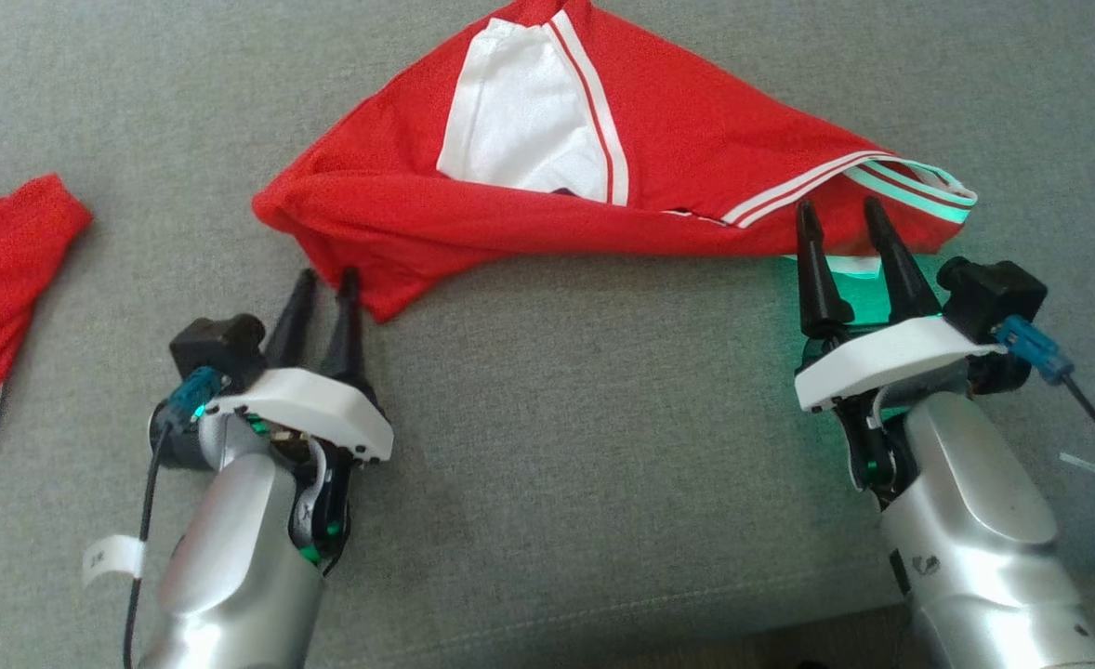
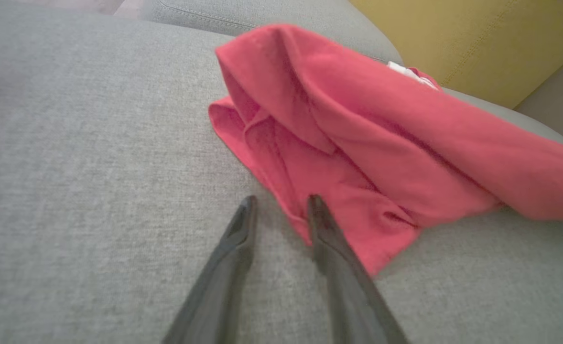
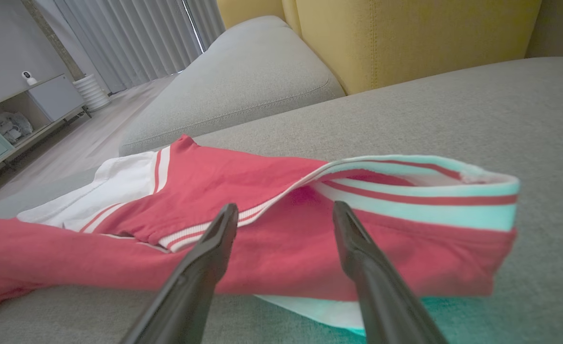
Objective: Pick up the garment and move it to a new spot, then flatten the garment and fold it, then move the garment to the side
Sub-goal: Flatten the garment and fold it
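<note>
Two red garments (image 1: 696, 139) on grey cushion (image 1: 557, 418)

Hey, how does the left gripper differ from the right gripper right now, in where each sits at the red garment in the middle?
The left gripper has its fingers closer together than the right gripper. The left gripper is at the plain red corner of the red garment; the right gripper is at its white-striped end. Both are open, low over the grey sofa, and neither has clamped any cloth.
</note>
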Controlling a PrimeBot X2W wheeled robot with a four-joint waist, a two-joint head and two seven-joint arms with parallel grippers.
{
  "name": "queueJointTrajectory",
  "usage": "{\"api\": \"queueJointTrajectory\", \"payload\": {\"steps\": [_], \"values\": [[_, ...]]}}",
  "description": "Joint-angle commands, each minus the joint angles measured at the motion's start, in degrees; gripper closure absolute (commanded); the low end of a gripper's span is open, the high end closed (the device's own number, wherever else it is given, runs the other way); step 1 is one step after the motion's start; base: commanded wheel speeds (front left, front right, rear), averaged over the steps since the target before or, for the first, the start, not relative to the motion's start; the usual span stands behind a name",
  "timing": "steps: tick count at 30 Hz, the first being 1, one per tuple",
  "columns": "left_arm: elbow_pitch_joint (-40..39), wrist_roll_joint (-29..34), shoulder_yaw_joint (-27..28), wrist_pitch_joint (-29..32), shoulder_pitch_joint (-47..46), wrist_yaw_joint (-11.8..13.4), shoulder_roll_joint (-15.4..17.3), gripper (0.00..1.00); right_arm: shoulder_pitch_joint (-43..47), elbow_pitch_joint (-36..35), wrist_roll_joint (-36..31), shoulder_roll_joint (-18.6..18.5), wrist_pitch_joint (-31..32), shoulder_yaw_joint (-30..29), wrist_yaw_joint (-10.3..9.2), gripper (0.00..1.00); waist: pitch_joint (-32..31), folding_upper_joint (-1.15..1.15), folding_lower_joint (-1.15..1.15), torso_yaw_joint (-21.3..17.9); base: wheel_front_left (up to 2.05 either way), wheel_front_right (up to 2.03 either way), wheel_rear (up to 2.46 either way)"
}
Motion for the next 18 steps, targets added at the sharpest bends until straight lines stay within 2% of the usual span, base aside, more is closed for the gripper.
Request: {"api": "queueJointTrajectory", "payload": {"steps": [1, 3, 10, 13, 18], "values": [[-0.6, -0.1, 1.26, -0.28, -0.34, 0.02, 0.83, 0.63, -1.08, -1.52, 0.19, 0.51, -0.62, 1.34, 0.37, 0.0, 0.07, 0.0, 0.0, 0.03, 0.0, 0.0, 0.0], [-0.2, 0.0, 0.78, -0.28, -0.69, -0.74, 0.83, 1.0, -1.31, -1.41, 0.11, 0.51, -0.62, 1.33, 0.37, 0.0, 0.13, 0.0, 0.0, 0.02, 0.0, 0.0, 0.0], [-2.93, 0.41, 0.8, -0.28, -0.56, -2.56, 0.83, 1.0, -1.01, -0.82, -0.49, 0.51, -0.62, -0.06, 0.37, 0.0, -1.44, 0.0, 0.0, 0.83, 0.0, 0.0, 0.0], [-7.93, 2.39, 1.27, -0.28, 2.03, -3.02, 0.83, 1.0, 0.48, 0.09, -0.82, 0.51, -0.62, -1.63, 0.37, 0.0, -4.35, 0.0, 0.0, 3.11, 0.0, 0.0, 0.0], [-10.4, 2.97, 0.22, -0.28, 5.1, -3.79, 0.83, 1.0, 1.99, 1.1, -0.49, 0.51, -0.62, -2.05, 0.37, 0.0, -7.57, 0.0, 0.0, 5.93, 0.0, 0.0, 0.0]]}}
